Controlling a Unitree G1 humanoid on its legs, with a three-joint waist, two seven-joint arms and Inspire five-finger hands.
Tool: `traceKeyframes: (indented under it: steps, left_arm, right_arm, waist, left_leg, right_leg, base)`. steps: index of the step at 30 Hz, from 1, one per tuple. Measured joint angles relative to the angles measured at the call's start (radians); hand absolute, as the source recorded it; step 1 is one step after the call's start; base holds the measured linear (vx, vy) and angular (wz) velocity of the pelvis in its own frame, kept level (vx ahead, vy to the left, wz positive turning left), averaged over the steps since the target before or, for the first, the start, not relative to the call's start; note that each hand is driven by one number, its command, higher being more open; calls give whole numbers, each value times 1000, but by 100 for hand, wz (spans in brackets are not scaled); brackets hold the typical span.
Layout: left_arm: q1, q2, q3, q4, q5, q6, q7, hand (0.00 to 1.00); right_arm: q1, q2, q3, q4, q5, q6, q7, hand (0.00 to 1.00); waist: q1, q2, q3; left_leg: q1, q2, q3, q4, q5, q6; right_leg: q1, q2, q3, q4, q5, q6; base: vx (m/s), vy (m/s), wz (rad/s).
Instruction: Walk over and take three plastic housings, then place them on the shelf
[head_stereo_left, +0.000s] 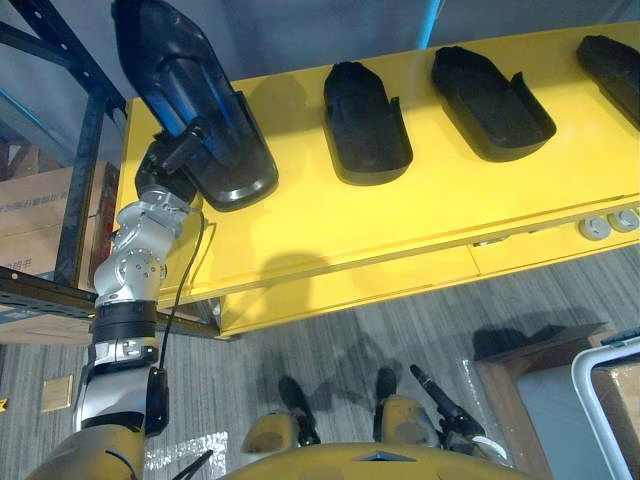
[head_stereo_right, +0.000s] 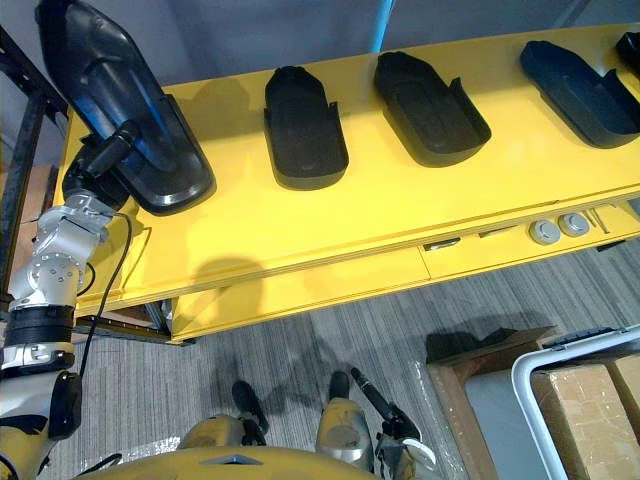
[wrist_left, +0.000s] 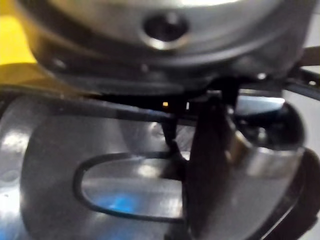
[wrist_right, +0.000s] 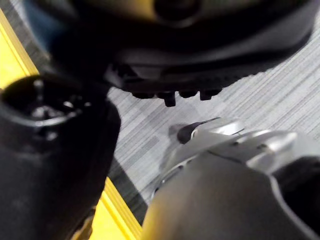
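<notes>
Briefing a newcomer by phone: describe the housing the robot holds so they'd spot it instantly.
Find the long yellow table. At its left end, the left hand grips a black plastic housing. Unlike the housings lying flat to its right, it's raised and tilted.

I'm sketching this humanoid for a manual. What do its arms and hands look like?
The left arm is a chain of rounded silver-grey metal segments with a black band near its middle, ending in a dark left robot hand. The dark right robot hand has slim black fingers and a silver-white piece at the wrist.
</notes>
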Motion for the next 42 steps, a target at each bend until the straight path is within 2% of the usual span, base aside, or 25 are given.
traceKeyframes:
  steps: [8, 13, 20, 24, 32, 42]
  left_arm:
    - [-68, 10, -1, 81, 52, 57, -65, 0]
    - [-135, 58, -4, 123, 253, 101, -71, 0]
    - [-273, 137, 2, 238, 490, 138, -24, 0]
    - [-300, 174, 28, 264, 520, 159, -16, 0]
    - [-332, 175, 60, 310, 520, 180, -21, 0]
    - [-327, 172, 95, 323, 516, 170, -107, 0]
  right_arm:
    - [-32, -5, 22, -2, 21, 18, 2, 100]
    - [-42, -12, 28, -2, 47, 26, 3, 100]
    - [-46, -15, 28, -1, 86, 25, 6, 100]
    - [-48, -16, 29, -1, 87, 25, 5, 100]
    - [-58, -16, 36, -1, 96, 26, 3, 100]
    - [-70, -15, 38, -1, 96, 29, 0, 100]
  waist:
    - [0, 3, 33]
    - [-2, 7, 54]
    - [-7, 10, 85]
    - [-7, 7, 94]
    - [-7, 1, 100]
    - [-5, -5, 119]
  left_leg:
    - [-2, 4, 2, 5, 0, 1]
    - [-3, 5, 2, 6, 1, 1]
    - [-5, 9, 6, 8, 1, 1]
    - [-16, 9, 8, 9, 1, 1]
    - [-18, 12, 15, 17, -2, -2]
    - [-6, 12, 20, 13, -2, -2]
  right_leg:
    - [-8, 1, 3, 15, -5, -6]
    - [-9, 0, 3, 17, -5, -6]
    - [-13, 4, 6, 17, -5, -6]
    - [-24, 5, 7, 17, -5, -6]
    - [-25, 5, 12, 17, -4, -7]
    - [-16, 4, 17, 16, -2, -4]
  base:
    - [-2, 1, 0]
    - [0, 0, 0]
    - [0, 0, 0]
    - [9, 5, 0]
    - [3, 9, -1]
    - [-2, 2, -1]
